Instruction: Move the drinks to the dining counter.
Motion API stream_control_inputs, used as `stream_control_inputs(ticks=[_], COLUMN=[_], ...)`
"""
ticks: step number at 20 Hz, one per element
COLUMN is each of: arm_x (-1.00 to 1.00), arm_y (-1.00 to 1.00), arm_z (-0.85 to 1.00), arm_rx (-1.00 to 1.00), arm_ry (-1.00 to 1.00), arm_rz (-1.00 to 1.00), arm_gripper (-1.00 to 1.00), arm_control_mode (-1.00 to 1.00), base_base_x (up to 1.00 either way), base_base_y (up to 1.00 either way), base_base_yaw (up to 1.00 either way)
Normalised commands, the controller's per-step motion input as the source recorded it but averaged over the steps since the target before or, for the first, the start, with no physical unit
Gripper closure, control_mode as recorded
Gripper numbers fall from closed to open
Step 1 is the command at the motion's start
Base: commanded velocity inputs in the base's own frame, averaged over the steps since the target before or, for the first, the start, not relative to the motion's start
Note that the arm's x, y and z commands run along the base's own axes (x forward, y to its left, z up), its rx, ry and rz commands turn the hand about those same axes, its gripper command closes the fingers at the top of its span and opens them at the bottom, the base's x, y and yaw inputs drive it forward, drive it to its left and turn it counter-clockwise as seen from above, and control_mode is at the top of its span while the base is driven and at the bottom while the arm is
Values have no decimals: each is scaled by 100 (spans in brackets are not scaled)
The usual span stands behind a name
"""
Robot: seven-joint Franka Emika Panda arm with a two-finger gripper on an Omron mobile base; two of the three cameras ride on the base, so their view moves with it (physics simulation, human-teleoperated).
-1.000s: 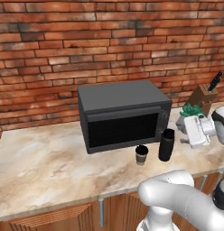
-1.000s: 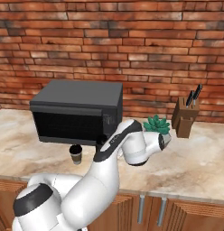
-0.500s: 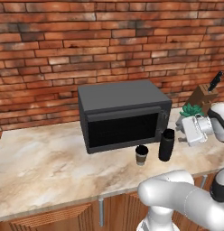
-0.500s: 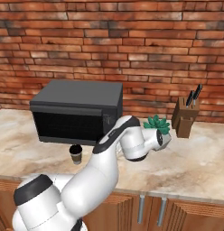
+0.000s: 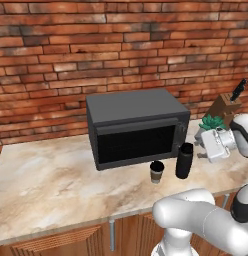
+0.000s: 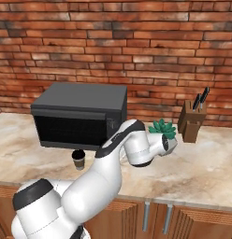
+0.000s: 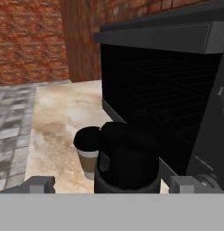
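My hand has moved in closer on the right of the bottle [image 5: 184, 161], jaws spread wide and empty, lined up on it where it stands beside the cup [image 5: 156, 171] before the microwave [image 5: 136, 127] on the surface [image 5: 51, 185].

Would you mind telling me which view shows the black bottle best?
The left base view: the black bottle stands whole beside the coffee cup. The hand view shows it close but cropped; in the right base view the arm covers it.

Black bottle [image 5: 184, 160] and coffee cup [image 5: 156, 171] before microwave [image 5: 136, 127], tool [image 5: 202, 145] beside.
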Motion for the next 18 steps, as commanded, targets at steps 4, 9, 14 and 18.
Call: stream_control_inputs(ticks=[4,9,14,18], arm_x=[0,3,4,3], arm_y=[15,4,0,0], arm_z=[-6,-5,-3,-2], arm_rx=[0,0,0,0], arm_ry=[0,0,1,2], arm_rz=[0,0,0,0], arm_gripper=[-100,-100,-100,-100], arm_control_mode=[-100,-100,-100,-100], base_base_x=[0,0,0,0], base_base_y=[0,0,0,0], base_base_yaw=[0,0,0,0])
